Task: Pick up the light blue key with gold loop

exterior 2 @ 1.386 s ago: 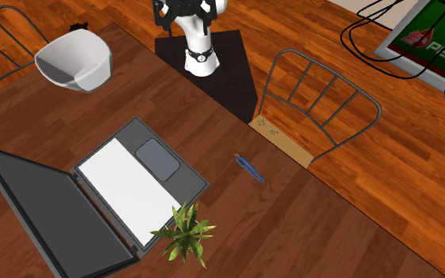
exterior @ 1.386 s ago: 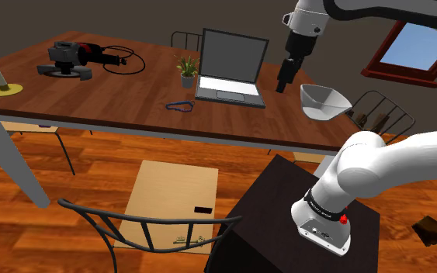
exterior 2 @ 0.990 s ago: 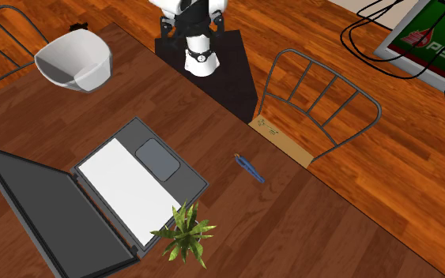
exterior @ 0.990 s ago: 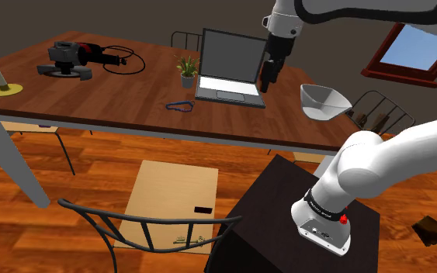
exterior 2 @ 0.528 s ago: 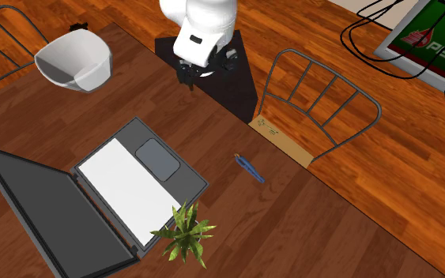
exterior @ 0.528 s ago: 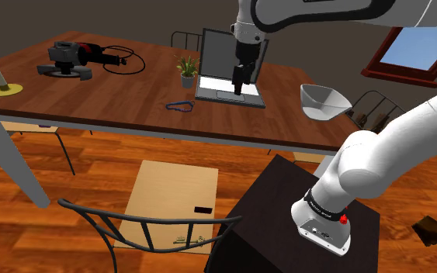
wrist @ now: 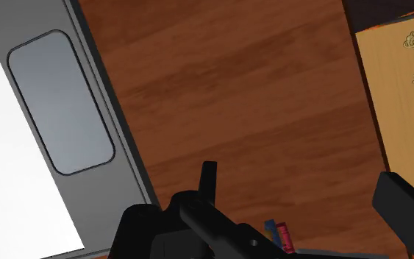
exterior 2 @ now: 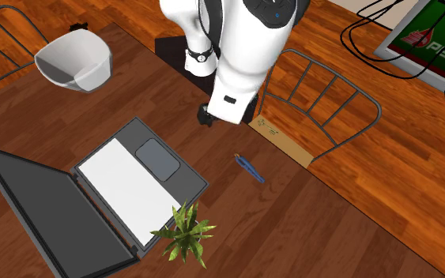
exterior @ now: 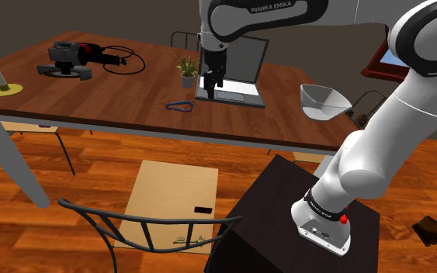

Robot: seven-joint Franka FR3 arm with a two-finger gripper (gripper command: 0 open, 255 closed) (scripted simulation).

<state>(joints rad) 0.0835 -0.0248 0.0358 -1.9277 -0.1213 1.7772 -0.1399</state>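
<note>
Brown wooden table (exterior: pixel 116 87) held an open laptop (exterior: pixel 230 68), a small potted plant (exterior: pixel 187 70) and a white bowl (exterior: pixel 324 101). In the shoulder view the blue key (exterior: pixel 179 105) lay on bare wood at eight o'clock from the gripper (exterior: pixel 212 85), near the laptop's corner. The gripper hung over the laptop's edge, fingers apart and empty.

My arm (exterior: pixel 387 128) is white with dark joints, FRANKA EMIKA lettered on one link, a red dot (exterior: pixel 341 220) just above the black stand (exterior: pixel 275 229), and an all-black gripper (exterior: pixel 211 83).
</note>
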